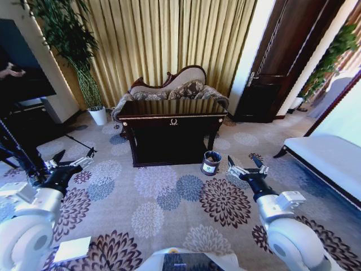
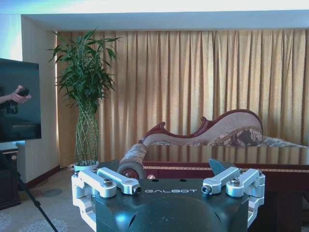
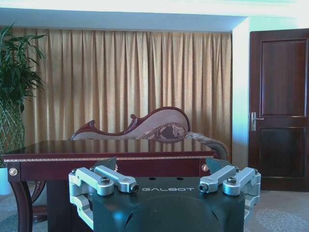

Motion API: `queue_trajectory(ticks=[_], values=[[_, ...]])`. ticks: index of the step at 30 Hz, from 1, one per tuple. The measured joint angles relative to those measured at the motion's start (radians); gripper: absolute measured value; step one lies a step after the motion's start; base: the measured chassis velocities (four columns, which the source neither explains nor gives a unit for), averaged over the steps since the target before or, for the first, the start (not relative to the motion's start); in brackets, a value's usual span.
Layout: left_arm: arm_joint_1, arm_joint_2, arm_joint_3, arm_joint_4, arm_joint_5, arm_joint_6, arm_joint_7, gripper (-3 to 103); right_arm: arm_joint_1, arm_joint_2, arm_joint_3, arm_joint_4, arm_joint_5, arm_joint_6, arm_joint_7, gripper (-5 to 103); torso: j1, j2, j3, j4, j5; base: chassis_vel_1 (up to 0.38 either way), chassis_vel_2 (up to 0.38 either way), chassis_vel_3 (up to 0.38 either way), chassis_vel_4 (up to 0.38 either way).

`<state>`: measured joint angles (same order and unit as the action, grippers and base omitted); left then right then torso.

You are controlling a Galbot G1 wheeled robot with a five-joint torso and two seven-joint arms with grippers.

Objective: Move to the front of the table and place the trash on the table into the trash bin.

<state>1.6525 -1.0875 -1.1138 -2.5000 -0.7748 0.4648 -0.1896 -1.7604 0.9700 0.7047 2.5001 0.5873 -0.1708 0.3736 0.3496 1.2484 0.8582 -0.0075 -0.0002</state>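
Your left gripper (image 1: 72, 164) and right gripper (image 1: 247, 167) hang with jaws released, well short of the bench (image 1: 172, 116); trash bin (image 1: 211, 162) stands beside the bench.

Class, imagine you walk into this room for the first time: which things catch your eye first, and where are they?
The dark glossy table stands mid-room on the flowered carpet, with a curved sofa behind it before golden curtains. The small trash bin sits on the floor by the table's front right corner. Nearest, the open left gripper and right gripper hang over the carpet.
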Motion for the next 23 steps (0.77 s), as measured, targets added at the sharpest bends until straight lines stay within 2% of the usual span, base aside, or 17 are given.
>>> queue_trajectory(ticks=[23], values=[[0.0, 0.0, -0.001, 0.0, 0.0, 0.001, -0.001, 100, 0.0, 0.0, 0.0, 0.0, -0.001, 0.0, 0.001, 100, 0.0, 0.0, 0.0, 0.0, 0.0, 0.0, 0.0, 0.0, 0.0]])
